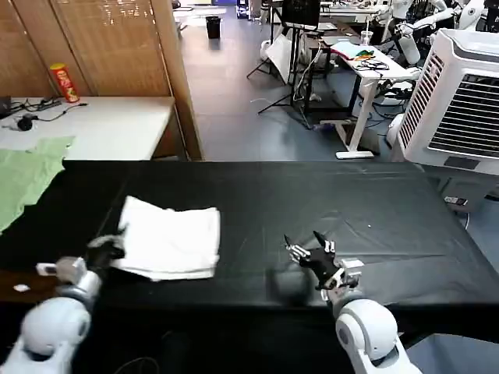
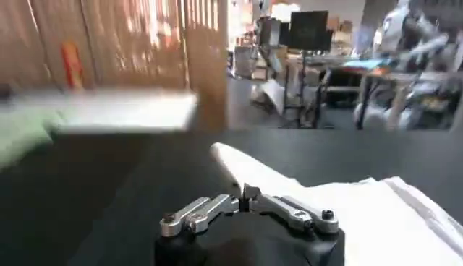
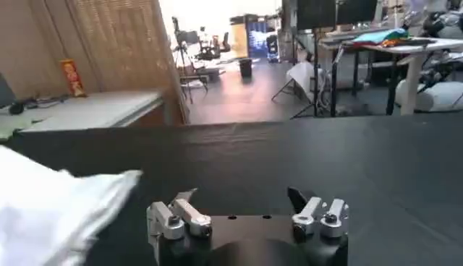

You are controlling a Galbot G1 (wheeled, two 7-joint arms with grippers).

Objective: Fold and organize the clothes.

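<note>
We see the black table [image 1: 390,218] spread under both arms, and the white T-shirt [image 1: 170,240], already folded into a compact bundle, lies on it just ahead of our left gripper [image 1: 105,251], which touches its near-left edge with jaws pinched closed. Its longer side seems to run front to back. Our right gripper [image 1: 310,249] hangs well apart, the shirt off to its left, jaws spread and empty. No containers appear on the black table.

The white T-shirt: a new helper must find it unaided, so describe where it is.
On the black table, look left of centre. The white T-shirt lies folded into a thick square by the left end effector. Unlike the pale green garment at the far left, it is plain white.
</note>
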